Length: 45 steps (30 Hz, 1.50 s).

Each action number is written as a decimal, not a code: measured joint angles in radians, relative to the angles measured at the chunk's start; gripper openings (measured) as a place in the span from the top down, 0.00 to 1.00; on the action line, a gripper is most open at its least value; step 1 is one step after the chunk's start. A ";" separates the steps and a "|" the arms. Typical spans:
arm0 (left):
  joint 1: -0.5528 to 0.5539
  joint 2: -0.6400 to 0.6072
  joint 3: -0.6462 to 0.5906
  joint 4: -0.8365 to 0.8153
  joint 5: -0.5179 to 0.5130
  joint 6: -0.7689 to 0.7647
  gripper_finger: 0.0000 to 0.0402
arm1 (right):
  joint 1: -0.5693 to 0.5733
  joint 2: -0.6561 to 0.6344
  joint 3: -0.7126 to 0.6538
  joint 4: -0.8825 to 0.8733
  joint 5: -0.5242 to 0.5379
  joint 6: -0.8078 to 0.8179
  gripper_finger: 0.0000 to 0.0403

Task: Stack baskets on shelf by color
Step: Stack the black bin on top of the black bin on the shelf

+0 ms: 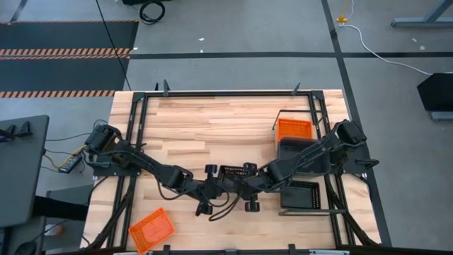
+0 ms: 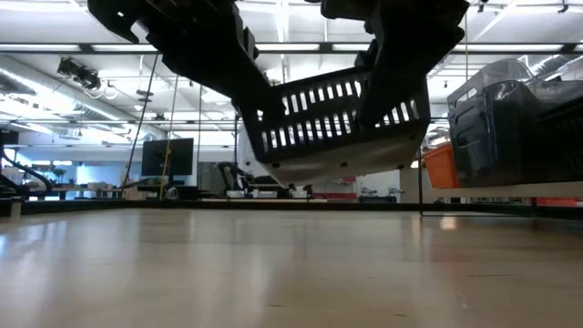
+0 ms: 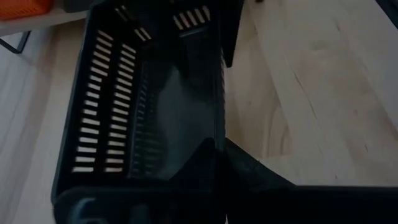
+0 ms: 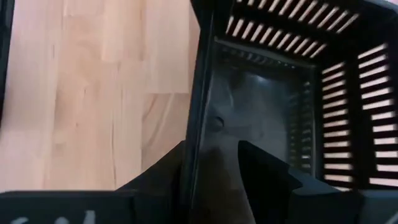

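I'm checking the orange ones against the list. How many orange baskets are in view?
2. One orange basket sits on the shelf at the table's right, at its far end; the other lies on the tabletop near the front left edge. A third may be hidden.

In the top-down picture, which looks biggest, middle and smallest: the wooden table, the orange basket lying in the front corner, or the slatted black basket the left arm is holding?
1. Wooden table, biggest by far.
2. Orange basket.
3. Slatted black basket, smallest, though the arms cover part of it, so this ranking against the orange one is unsure.

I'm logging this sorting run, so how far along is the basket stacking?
Done: an orange basket, a dark grey one and a black slatted one sit on the shelf. In hand: the left pincer holds another slatted basket in the air. Left: an orange basket on the table.
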 joint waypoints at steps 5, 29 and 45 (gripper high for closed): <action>0.000 0.000 0.000 0.004 -0.004 0.005 0.97 | -0.003 -0.009 0.000 0.003 0.023 0.001 0.74; -0.002 -0.206 0.093 -0.015 -0.122 0.216 0.61 | 0.014 -0.135 -0.001 -0.169 -0.022 0.110 0.97; 0.058 -0.219 0.093 -0.107 -0.142 0.262 0.63 | 0.212 -0.462 -0.001 -0.451 -0.141 0.502 0.96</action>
